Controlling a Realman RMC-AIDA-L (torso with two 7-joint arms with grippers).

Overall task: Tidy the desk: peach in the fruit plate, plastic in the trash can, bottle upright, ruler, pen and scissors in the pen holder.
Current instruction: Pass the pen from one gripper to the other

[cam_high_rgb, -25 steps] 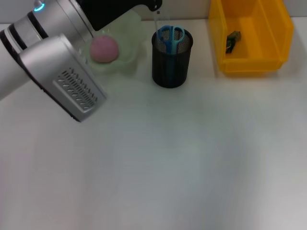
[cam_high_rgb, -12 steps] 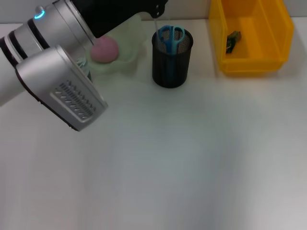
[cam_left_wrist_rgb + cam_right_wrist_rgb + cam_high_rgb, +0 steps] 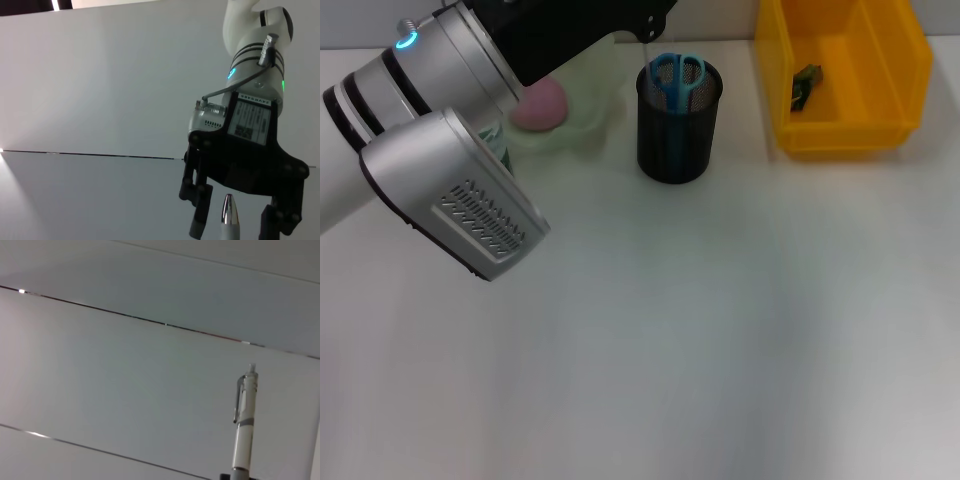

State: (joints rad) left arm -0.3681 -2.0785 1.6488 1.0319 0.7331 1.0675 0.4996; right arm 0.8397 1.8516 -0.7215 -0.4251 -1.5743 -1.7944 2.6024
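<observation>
1. The left gripper [image 3: 652, 14] hung over the tabletop's far edge, just above the pen holder, jaws clenched on the pen.
2. The yellow trash can [image 3: 840, 135] sat at the far right corner, dark plastic [image 3: 806, 86] inside.
3. The pale fruit plate [image 3: 582, 128] held the peach [image 3: 542, 106].
4. The black pen holder [image 3: 672, 140] stood between them, containing blue scissors [image 3: 677, 74].
5. The pen [image 3: 245, 435] was upright.

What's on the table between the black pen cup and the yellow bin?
Nothing. In the head view, only bare white table lies between the pen holder and the yellow bin.
</observation>
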